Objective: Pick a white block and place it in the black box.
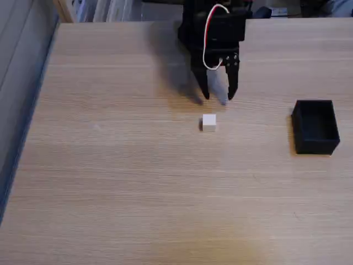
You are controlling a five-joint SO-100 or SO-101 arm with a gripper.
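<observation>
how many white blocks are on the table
1. The white block sits alone on the wooden table near its middle in the fixed view, just below the open jaws of the gripper and left of the black box. None looks hidden.

From my fixed view the pale wood-grain table [138, 182] is evenly and softly lit, with no glare. The black two-finger gripper [218, 95] casts a blurred grey shadow to its left, so light probably comes from the right. The whole picture is slightly soft; edges look undistorted.
</observation>
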